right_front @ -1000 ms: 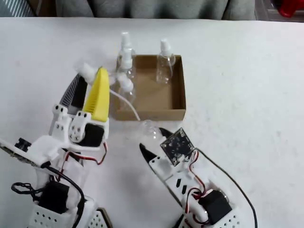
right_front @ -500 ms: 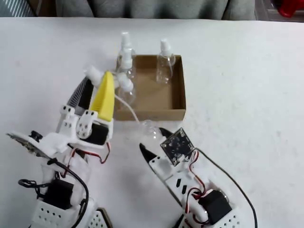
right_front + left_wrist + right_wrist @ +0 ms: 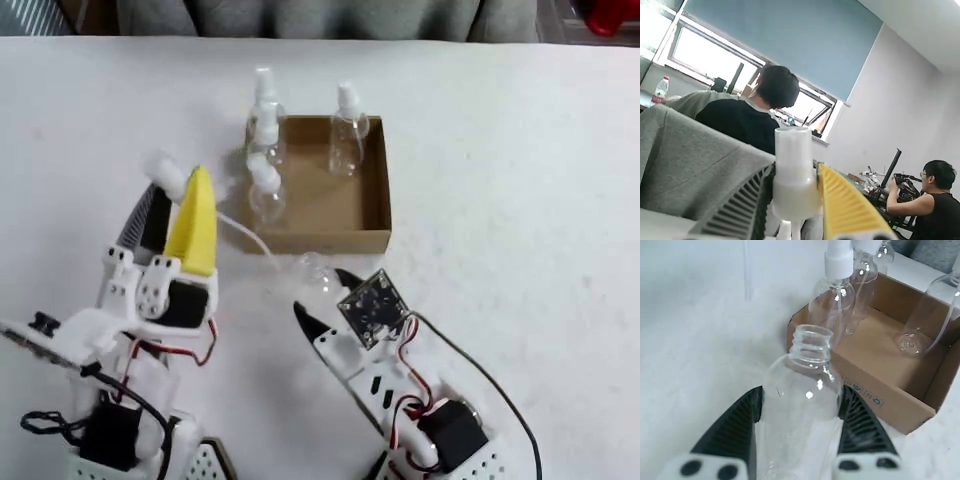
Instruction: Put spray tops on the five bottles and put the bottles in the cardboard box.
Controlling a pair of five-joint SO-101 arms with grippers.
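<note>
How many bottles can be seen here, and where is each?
5. In the cardboard box: near-left bottle, middle-left bottle, far-left bottle, right bottle, all with spray tops. The uncapped bottle is held by the right tool, before the box.

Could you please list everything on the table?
Table: one, white.
Cardboard box: one, brown, mid-table.
Capped bottles: four, clear with white tops, at the box's left and far walls.
Open bottle: one, clear, held before the box.
Spray top: one, white, held left of the box.
Left gripper: yellow and black, shut on the spray top.
Right gripper: black, shut on the open bottle.
</note>
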